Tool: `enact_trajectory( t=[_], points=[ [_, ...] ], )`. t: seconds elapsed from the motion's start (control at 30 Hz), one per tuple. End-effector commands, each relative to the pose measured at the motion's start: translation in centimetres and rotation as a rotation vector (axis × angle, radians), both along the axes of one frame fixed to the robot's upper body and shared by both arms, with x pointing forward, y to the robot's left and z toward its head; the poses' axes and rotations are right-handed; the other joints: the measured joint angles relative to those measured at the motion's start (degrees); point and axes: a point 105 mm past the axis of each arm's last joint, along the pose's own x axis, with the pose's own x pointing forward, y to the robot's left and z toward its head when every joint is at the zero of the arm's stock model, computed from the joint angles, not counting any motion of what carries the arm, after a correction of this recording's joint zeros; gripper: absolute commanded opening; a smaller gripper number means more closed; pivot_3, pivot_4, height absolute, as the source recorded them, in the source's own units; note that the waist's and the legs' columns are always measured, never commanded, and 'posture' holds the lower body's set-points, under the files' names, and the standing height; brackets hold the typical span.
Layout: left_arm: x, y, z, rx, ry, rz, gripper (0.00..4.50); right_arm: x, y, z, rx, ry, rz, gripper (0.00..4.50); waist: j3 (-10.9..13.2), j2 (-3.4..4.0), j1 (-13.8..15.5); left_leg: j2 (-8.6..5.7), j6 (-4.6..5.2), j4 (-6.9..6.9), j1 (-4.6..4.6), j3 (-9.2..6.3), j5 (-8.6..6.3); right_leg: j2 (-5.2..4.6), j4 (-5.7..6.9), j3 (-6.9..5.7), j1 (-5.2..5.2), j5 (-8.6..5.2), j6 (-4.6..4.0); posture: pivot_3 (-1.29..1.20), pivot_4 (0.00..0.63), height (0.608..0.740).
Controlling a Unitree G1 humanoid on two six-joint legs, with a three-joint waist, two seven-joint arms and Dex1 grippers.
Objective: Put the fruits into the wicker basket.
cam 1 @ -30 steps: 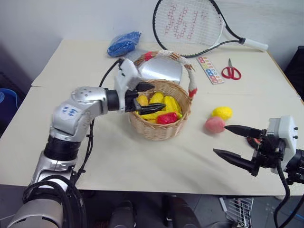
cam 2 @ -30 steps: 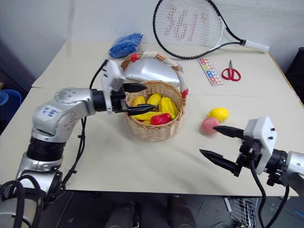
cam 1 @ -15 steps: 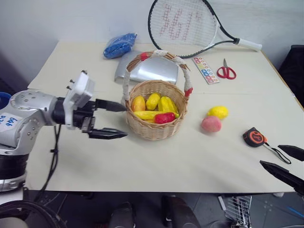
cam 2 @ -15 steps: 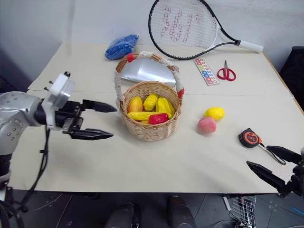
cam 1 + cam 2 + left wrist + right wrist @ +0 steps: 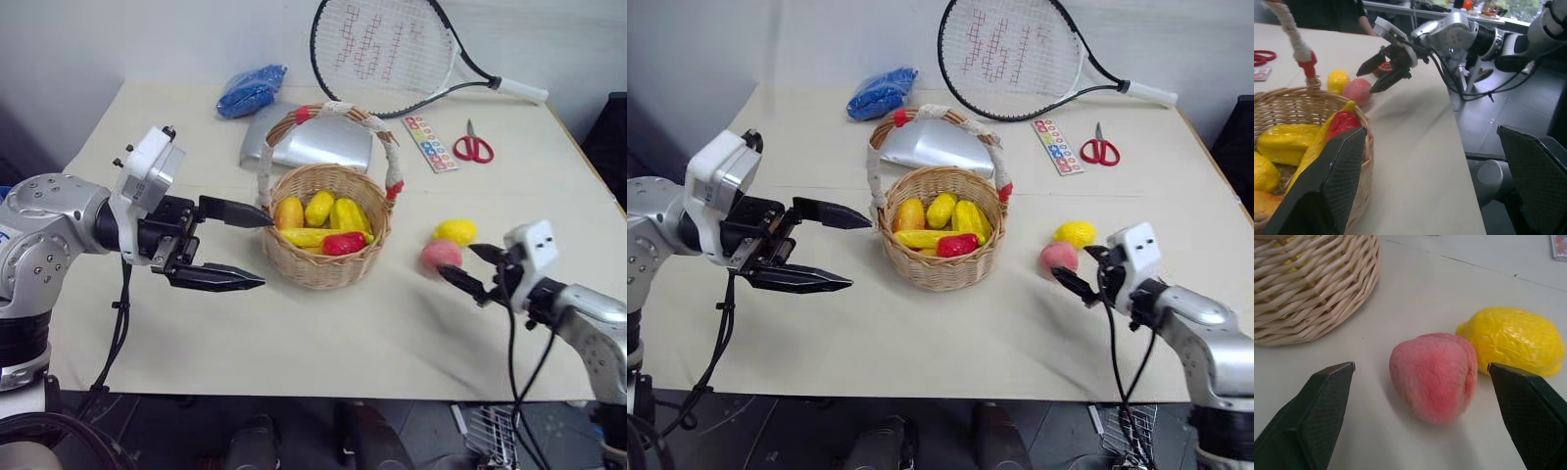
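the left gripper [image 5: 253, 248] has drawn back out of the wicker basket [image 5: 328, 257]: a second ago its jaws were over the fruit inside, and now they hang wide apart and empty just off the basket's left wall, over bare desk [image 5: 323, 333]. the right gripper [image 5: 468, 268] has swung in from the desk's near right edge toward the pink peach [image 5: 442, 256], and its jaws stand apart with nothing between them, the tips just short of the peach, which the right wrist view shows lying framed between the two fingers [image 5: 1308, 416] without touching either. the yellow lemon [image 5: 456, 231] lies just behind the peach, close to touching it, both resting on the desk to the right of the basket. the basket stands near the middle of the desk with its arched handle upright, holding an orange-yellow round fruit [image 5: 288, 211], several yellow pieces [image 5: 335, 213] and a red piece [image 5: 343, 244]. directly behind the basket lies a silver curved cover [image 5: 312, 146], and farther back a blue bundle [image 5: 253, 89], a tennis racket [image 5: 387, 54], a coloured strip card [image 5: 432, 143] and red scissors [image 5: 473, 147] sit along the far edge. the front of the desk, between the basket and the near edge, is open, and an orange-and-black tape measure lies between the peach and the right-hand edge.
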Motion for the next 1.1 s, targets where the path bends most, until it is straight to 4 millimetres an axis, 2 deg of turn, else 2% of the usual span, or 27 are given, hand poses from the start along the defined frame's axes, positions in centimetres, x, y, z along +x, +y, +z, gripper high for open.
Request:
enact_trajectory(
  t=[0.03,0.1,0.17,0.43,0.53,0.57,0.67,0.93,1.0,1.1],
  points=[
    [-0.4,-0.6,1.4,-0.021,-0.052,-0.019,4.47,1.2,-0.1,-1.5,-0.029,0.036,-0.043,4.5,0.0,0.0,0.03,0.0,0.0,0.01,-0.01,0.0,0.0,-0.01,0.0,0.0,-0.01,0.0,0.0,0.0,0.15,0.74],
    [-0.6,-0.8,2.0,-0.033,-0.065,-0.026,4.5,1.6,-0.2,-2.0,-0.039,0.037,-0.062,4.12,0.0,0.0,0.09,0.01,0.01,0.02,-0.06,-0.02,0.0,-0.03,-0.01,-0.02,-0.02,0.0,0.0,0.0,0.15,0.74],
    [-0.6,-0.8,2.2,-0.028,-0.074,-0.021,4.5,1.5,0.2,-1.5,0.004,0.015,-0.047,3.65,-0.01,0.02,0.01,0.0,0.02,0.02,-0.08,0.01,-0.01,-0.06,0.0,0.0,-0.04,0.0,0.0,0.0,0.15,0.74],
    [0.0,0.0,2.3,-0.023,-0.095,0.029,4.5,-1.3,1.5,1.4,0.094,-0.072,0.083,0.87,-0.01,0.02,-0.11,0.04,-0.07,0.02,-0.06,0.19,0.04,-0.02,0.33,0.11,-0.25,0.0,0.01,0.0,0.15,0.74],
    [0.1,0.1,2.3,-0.028,-0.103,0.037,4.5,-1.2,0.7,1.7,0.065,-0.064,0.044,0.02,-0.01,0.02,-0.11,0.03,-0.07,0.02,-0.03,0.22,0.04,-0.01,0.38,0.14,-0.27,0.0,0.01,0.0,0.15,0.74],
    [0.1,0.1,2.4,-0.031,-0.109,0.04,4.5,-1.1,0.5,1.7,0.08,-0.047,0.034,0.16,-0.01,0.02,-0.08,0.03,-0.06,0.03,-0.03,0.24,0.04,-0.01,0.38,0.15,-0.27,0.0,0.01,0.0,0.15,0.74],
    [0.2,0.1,2.5,-0.036,-0.118,0.045,4.5,-1.0,0.6,2.3,0.129,-0.04,0.03,0.99,-0.01,0.02,-0.07,0.03,-0.06,0.03,-0.04,0.25,0.04,-0.02,0.4,0.16,-0.3,0.0,0.01,0.0,0.15,0.74],
    [0.2,0.0,3.2,-0.047,-0.144,0.05,4.5,-0.5,2.0,3.5,0.108,-0.085,0.06,3.7,-0.01,0.02,-0.08,0.03,-0.06,0.03,-0.11,0.33,0.04,-0.01,0.42,0.22,-0.43,0.0,0.0,0.0,0.15,0.74],
    [0.2,0.1,3.3,-0.049,-0.146,0.051,4.5,-0.2,2.1,3.1,0.068,-0.087,0.057,4.37,-0.01,0.02,-0.09,0.03,-0.06,0.03,-0.14,0.35,0.04,0.0,0.45,0.23,-0.47,0.0,0.0,0.0,0.15,0.74],
    [0.3,0.1,3.3,-0.047,-0.149,0.057,4.5,0.4,2.3,1.8,0.042,-0.055,0.05,4.44,-0.01,0.02,-0.1,0.03,-0.07,0.03,-0.14,0.35,0.04,0.02,0.45,0.24,-0.48,0.0,0.0,0.0,0.15,0.74]
  ],
)
